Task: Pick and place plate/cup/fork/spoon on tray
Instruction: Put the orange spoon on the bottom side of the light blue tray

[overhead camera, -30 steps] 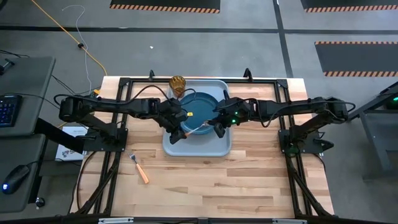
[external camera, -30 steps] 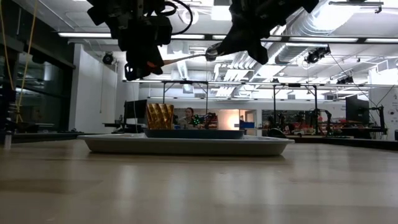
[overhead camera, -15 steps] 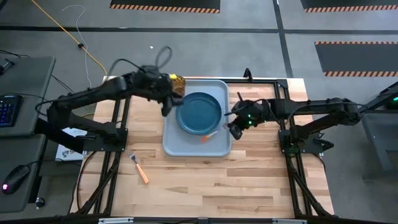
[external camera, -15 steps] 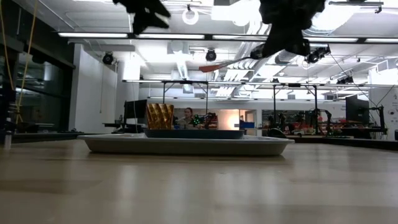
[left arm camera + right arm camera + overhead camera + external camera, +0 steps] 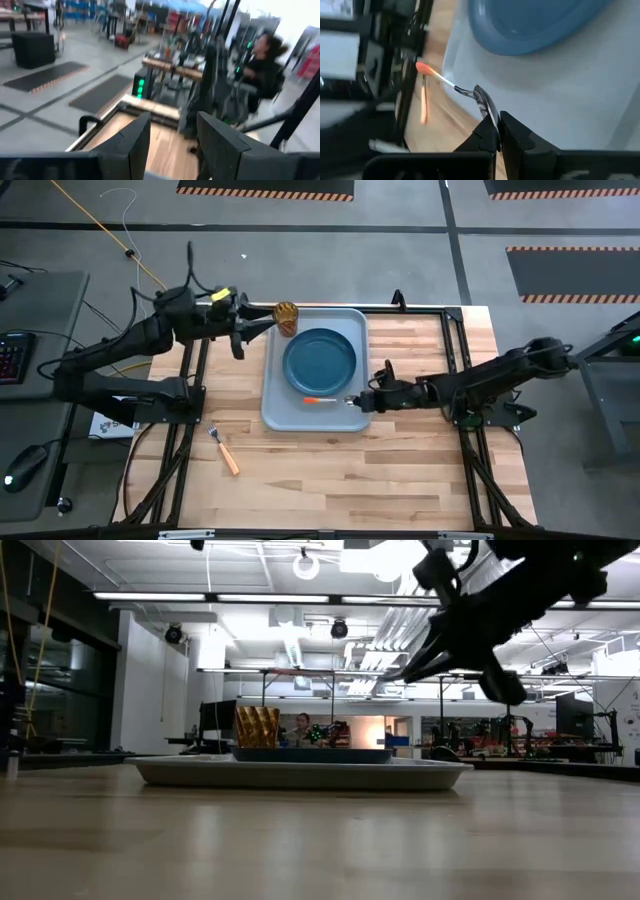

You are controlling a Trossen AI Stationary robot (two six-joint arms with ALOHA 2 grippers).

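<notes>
**Spoon held low over the tray's near edge; fork alone on the table**

From table height, the tray (image 5: pixel 300 773) shows only as a thin pale slab, with the plate (image 5: pixel 312 754) a dark sliver on it and the cup (image 5: pixel 257 726) standing at its left end; the spoon cannot be made out in that view. The left wrist view is blurred and shows only the left arm's own dark fingers (image 5: pixel 135 142) standing apart, with the room and a person (image 5: pixel 262 62) beyond.

The right arm reaches in low from the table's right side, stretched nearly flat toward the tray (image 5: pixel 275 405). The right gripper (image 5: pixel 495 131) is clamped on the bowl of the spoon (image 5: pixel 470 92), whose orange handle points away over the tray floor beside the plate (image 5: pixel 530 25). From above, the spoon (image 5: pixel 325 400) lies along the tray's near edge, just below the plate (image 5: pixel 320 360).

The left gripper (image 5: pixel 237 335) is drawn back past the tray's left side, near the cup (image 5: pixel 286 315) at the tray's far left corner, holding nothing.

The fork (image 5: pixel 224 450) lies on the wooden table (image 5: pixel 420 480), well apart from the tray.
</notes>
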